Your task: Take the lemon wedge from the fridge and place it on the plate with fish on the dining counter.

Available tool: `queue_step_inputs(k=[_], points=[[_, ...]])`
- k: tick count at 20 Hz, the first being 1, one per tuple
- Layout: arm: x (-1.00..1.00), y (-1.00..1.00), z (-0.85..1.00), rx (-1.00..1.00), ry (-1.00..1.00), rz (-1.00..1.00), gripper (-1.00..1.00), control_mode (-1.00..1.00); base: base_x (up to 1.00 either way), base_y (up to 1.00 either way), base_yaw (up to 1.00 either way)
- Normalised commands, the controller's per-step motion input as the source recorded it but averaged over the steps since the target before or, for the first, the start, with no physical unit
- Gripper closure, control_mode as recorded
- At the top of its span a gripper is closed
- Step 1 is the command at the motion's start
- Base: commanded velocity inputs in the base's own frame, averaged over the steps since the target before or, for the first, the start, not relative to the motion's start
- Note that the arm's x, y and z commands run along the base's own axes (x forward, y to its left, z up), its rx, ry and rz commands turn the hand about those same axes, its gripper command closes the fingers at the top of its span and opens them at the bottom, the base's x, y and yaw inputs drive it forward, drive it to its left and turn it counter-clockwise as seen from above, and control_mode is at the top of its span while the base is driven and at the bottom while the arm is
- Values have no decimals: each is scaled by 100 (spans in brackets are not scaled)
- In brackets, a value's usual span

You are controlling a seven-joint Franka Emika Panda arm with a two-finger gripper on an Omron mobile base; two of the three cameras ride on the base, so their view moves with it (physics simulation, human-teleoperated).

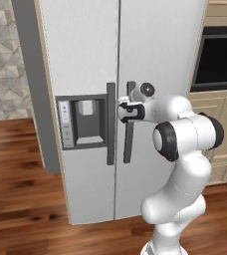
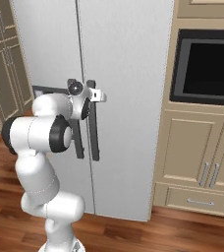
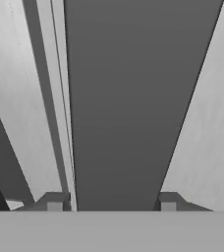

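Observation:
The tall light grey fridge (image 1: pixel 160 50) (image 2: pixel 124 59) stands shut in front of me, with a dark dispenser panel (image 1: pixel 85 122) in its left door. My gripper (image 1: pixel 120 103) (image 2: pixel 101 95) (image 3: pixel 111 203) is open at the right door's dark vertical handle (image 1: pixel 129 139) (image 2: pixel 94 140) (image 3: pixel 128 108). In the hand view the handle runs up between the two fingertips (image 3: pixel 55 202), close to both. The lemon wedge is hidden behind the shut doors. The plate with fish and the dining counter are out of view.
A built-in black oven (image 2: pixel 207 64) sits in beige cabinets (image 2: pixel 202 162) right of the fridge. A grey panel and a tiled wall (image 1: pixel 1 60) lie to its left. Wood floor (image 1: pixel 16 189) spreads below.

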Motion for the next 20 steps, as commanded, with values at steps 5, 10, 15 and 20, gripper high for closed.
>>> queue_step_inputs(k=[5,10,15,20], points=[[4,0,0,0,0,0,100,-100,0,0,0],[-3,-1,0,0,0,-4,100,-100,0,0,0],[-79,-34,0,0,0,-25,100,-100,0,0,0],[-100,-54,0,0,0,-34,100,-100,0,0,0]])
